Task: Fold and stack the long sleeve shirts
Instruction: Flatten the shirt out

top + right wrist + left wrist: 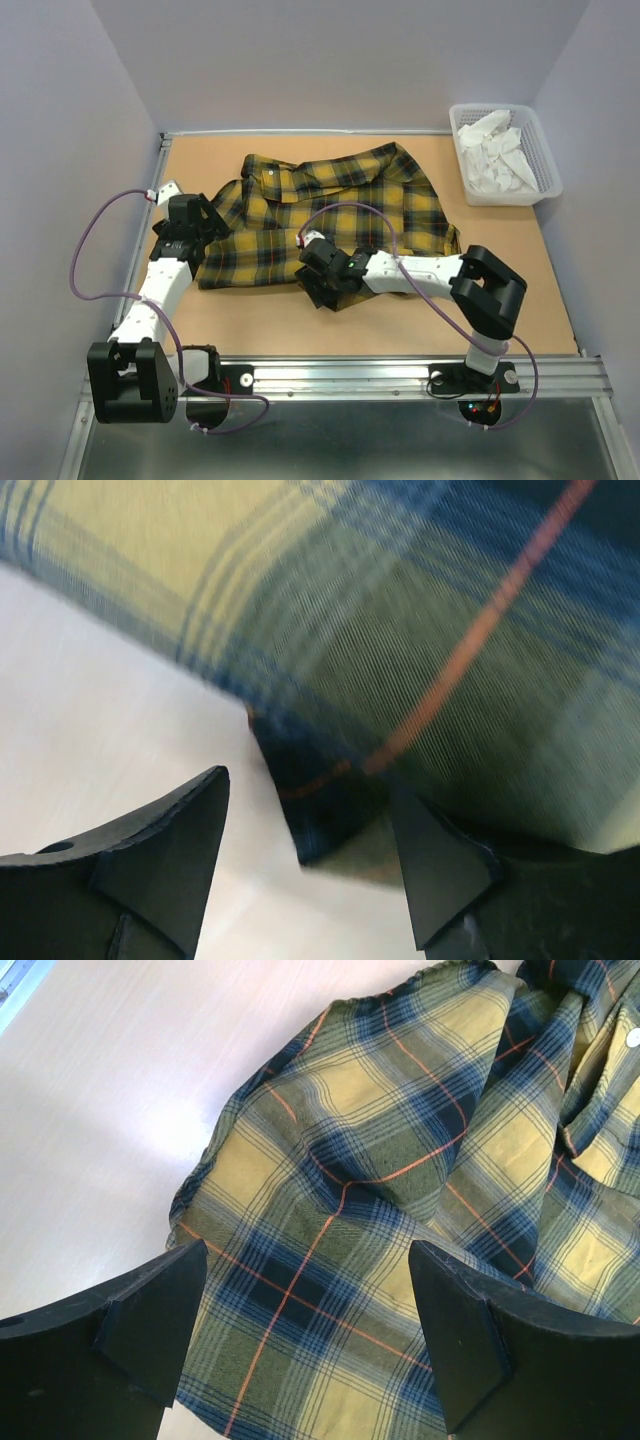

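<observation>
Plaid shirt [330, 210]: a yellow and dark-green checked cloth garment with collar, long sleeves and small white buttons is being supported, rumpled, by the tan wooden tabletop [300, 325], with the collar at the far side and the hem toward the arms.
Left gripper [310, 1260]: the black two-finger pincer is being held wide open just above the shirt's left edge; nothing is being gripped.
Right gripper [310, 790]: the jaws are being held apart at the near hem, and a corner of cloth is being straddled but not pinched.
Handling: the cloth is being judged light, soft and limp, likely to sag and bunch when lifted rather than slip.
Hold: a hem corner and the side edge are being judged the best places, where doubled layers can be pinched.
White mesh basket [505, 198]: white crumpled pieces are being contained at the far right corner, well apart from the shirt.
</observation>
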`<state>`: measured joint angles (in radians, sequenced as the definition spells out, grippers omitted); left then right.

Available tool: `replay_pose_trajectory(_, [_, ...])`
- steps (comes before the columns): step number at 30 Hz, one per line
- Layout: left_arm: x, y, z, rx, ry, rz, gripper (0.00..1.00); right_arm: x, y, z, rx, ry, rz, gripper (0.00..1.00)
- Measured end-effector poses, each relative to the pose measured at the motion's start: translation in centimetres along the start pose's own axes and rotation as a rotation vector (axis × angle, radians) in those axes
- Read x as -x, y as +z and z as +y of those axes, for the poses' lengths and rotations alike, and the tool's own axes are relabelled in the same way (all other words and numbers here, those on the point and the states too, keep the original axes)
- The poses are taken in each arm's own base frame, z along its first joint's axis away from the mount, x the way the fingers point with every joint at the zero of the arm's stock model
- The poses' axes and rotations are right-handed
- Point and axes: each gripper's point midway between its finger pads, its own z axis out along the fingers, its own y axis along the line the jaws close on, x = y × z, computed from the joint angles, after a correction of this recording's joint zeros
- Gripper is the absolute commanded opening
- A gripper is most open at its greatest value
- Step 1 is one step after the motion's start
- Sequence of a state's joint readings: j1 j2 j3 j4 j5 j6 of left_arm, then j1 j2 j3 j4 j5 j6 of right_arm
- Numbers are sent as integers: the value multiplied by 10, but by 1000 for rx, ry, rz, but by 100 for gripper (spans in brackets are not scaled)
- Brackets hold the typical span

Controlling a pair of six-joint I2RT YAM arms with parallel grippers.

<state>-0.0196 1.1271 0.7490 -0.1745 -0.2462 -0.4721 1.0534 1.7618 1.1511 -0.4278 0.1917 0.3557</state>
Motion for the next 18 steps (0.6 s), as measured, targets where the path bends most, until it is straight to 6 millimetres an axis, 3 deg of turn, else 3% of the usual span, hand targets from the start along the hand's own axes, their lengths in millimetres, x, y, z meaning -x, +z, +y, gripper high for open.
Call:
replay_pose_trajectory(3, [2, -1, 0, 1, -2, -10, 94, 6, 16, 2, -14, -16, -15, 69])
replay_pose_trajectory(6, [3, -1, 1, 5, -3, -12, 94, 4, 28, 0, -30, -38, -9, 50])
replay_pose_trajectory(9, [4, -3, 2, 6, -5, -22, 94, 8, 31, 1, -27, -48, -24, 19])
replay_pose_trajectory(13, [8, -5, 1, 3, -9, -34, 94, 7, 29, 5, 0, -71, -18, 1])
replay_pose_trajectory(15, [8, -5, 2, 3, -10, -36, 94, 3, 23, 7, 24, -81, 3, 1])
replay_pose_trajectory(18, [8, -6, 2, 5, -11, -37, 94, -2, -4, 14, 94, -104, 39, 1])
